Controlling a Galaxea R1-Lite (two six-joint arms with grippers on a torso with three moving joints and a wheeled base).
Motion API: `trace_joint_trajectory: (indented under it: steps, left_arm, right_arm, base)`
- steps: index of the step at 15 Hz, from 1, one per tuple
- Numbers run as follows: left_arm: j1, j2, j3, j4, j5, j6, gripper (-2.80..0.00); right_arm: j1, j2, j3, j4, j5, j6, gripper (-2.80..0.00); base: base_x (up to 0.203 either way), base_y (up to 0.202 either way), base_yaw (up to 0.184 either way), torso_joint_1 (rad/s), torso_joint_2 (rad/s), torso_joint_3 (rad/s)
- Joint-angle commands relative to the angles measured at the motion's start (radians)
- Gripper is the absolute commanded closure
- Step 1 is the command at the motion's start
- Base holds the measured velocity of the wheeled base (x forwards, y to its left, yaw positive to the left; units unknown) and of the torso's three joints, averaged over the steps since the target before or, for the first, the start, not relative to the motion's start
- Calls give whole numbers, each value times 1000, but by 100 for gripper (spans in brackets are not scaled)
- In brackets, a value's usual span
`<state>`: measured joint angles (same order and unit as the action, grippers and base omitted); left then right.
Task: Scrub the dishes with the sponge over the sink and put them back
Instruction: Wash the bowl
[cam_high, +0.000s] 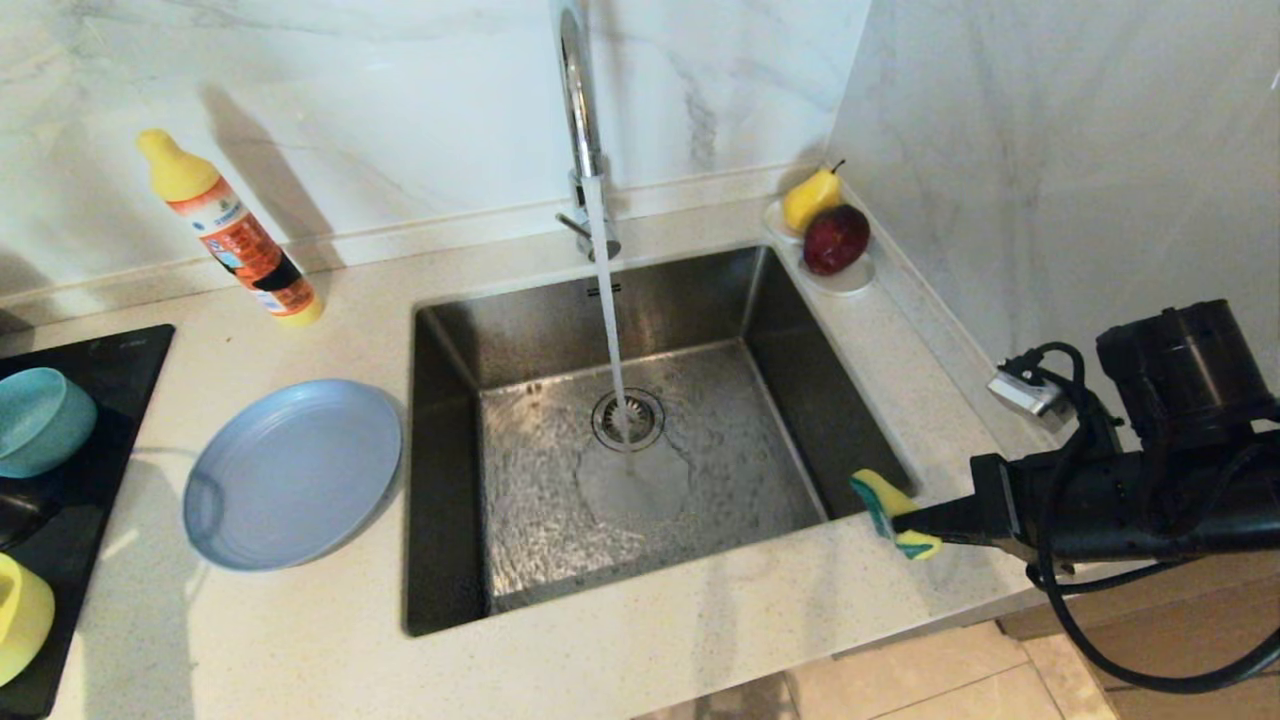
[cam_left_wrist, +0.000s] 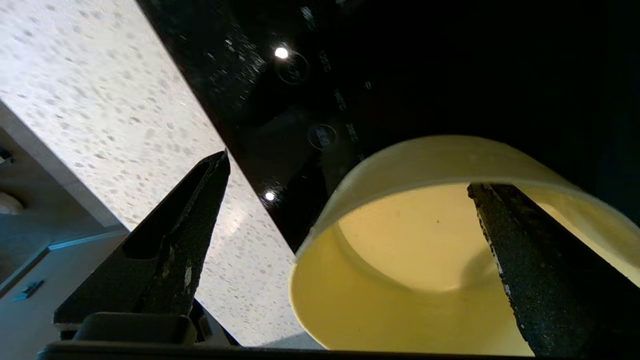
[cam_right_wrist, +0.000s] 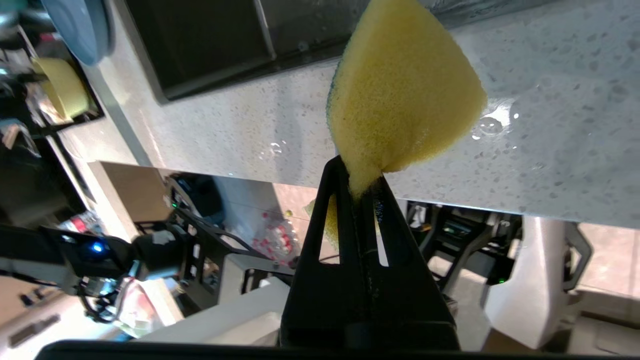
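Note:
The sink (cam_high: 455, 330) has water running from its tap (cam_high: 580, 110) onto the drain. To its left lies the grey-blue plate (cam_high: 292, 472). The teal bowl (cam_high: 40, 420) and the yellow-green bowl (cam_high: 20, 615) sit on the black cooktop (cam_high: 110, 380). My right gripper (cam_high: 925, 522) hovers at the sink's front right corner, shut on the sponge (cam_high: 885, 505), which bulges yellow beyond the closed tips (cam_right_wrist: 405, 90). My left gripper (cam_left_wrist: 350, 171) is open at the yellow-green bowl (cam_left_wrist: 410, 260): one finger (cam_left_wrist: 530, 260) is over its inside, the other (cam_left_wrist: 185, 235) over the counter.
An orange detergent bottle (cam_high: 235, 235) with a yellow cap stands at the back left. A small white dish (cam_high: 845, 280) with a pear and a red fruit sits behind the sink's right corner. The marble wall stands close on the right, and the counter's front edge is near.

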<state>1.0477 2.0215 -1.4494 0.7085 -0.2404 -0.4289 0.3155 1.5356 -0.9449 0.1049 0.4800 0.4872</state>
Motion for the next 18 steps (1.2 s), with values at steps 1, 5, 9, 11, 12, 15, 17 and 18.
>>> trace_joint_trajectory:
  steps: [1, 5, 9, 11, 12, 15, 17, 18]
  left_arm:
    - [-3, -4, 7, 3, -19, -1, -280]
    - [-15, 2, 15, -22, -24, 2, -280]
    - [-26, 3, 47, -89, -22, 4, -280]
    - [-29, 5, 53, -113, -19, 6, 0]
    - [-29, 5, 55, -116, -19, 4, 0]
    - [-29, 3, 55, -116, -20, 4, 0]
    - [-29, -4, 46, -116, -26, 4, 0]
    - [-29, -10, 43, -116, -30, 4, 0]
  right_arm:
    - [0, 1, 1, 1, 3, -1, 0]
    - [0, 1, 8, 1, 3, -1, 0]
    - [0, 5, 12, 1, 3, -1, 0]
    - [0, 3, 14, 2, 3, -1, 0]
    - [0, 0, 14, 1, 3, -1, 0]
    - [0, 3, 18, 1, 5, -1, 0]
    - [0, 3, 19, 1, 5, -2, 0]
    - [0, 1, 17, 1, 5, -2, 0]
  base:
    - [0, 0, 0, 0, 0, 0]
    - [0, 0, 0, 0, 0, 0]
    - [0, 0, 0, 0, 0, 0]
    - [0, 0, 0, 0, 0, 0]
    - [0, 0, 0, 0, 0, 0]
    - [0, 0, 0, 0, 0, 0]
    - [0, 0, 0, 0, 0, 0]
    - [0, 0, 0, 0, 0, 0]
